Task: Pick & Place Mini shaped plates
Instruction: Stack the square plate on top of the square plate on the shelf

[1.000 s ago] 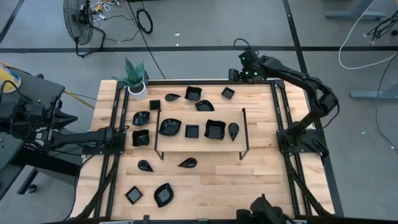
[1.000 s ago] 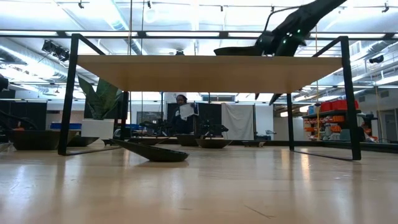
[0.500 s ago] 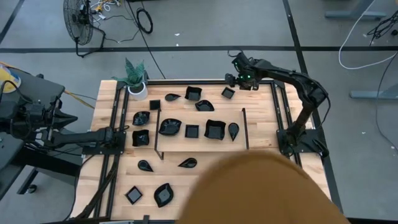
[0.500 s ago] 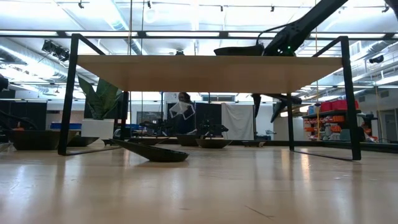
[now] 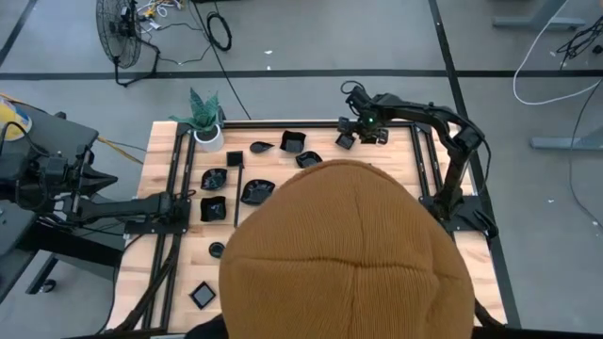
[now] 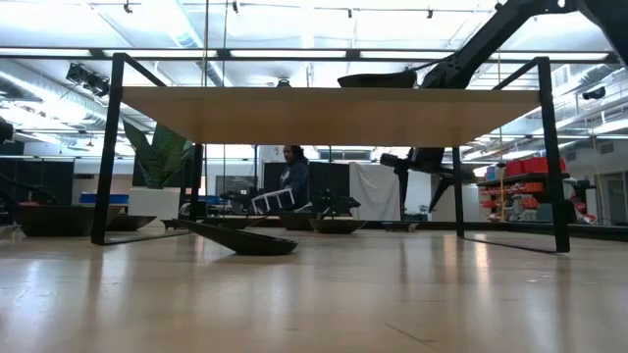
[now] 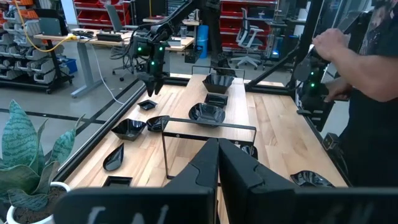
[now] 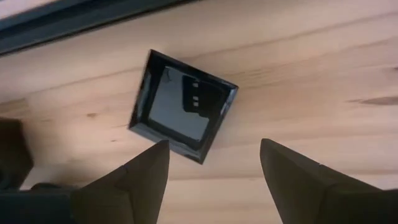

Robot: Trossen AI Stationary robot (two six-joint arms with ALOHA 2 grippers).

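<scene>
Right end effector hangs over the far right corner of the desk, fingers spread wide and empty, just above a small square plate.

Risks, as judged:
- The plate sits skewed to the fingers, nearer one than the other; closing as is could nudge or spin it instead of clamping the rim.
- The glossy, shallow rim gives little to bite on, so it may slip out on lifting.
- A person's capped head covers most of the desk from above, so targets there are unseen.

Plate: glossy black, square, shallow raised rim, flat on the wood, mirroring the end effector.

Left end effector waits at the desk's left edge, closed, holding nothing.
</scene>
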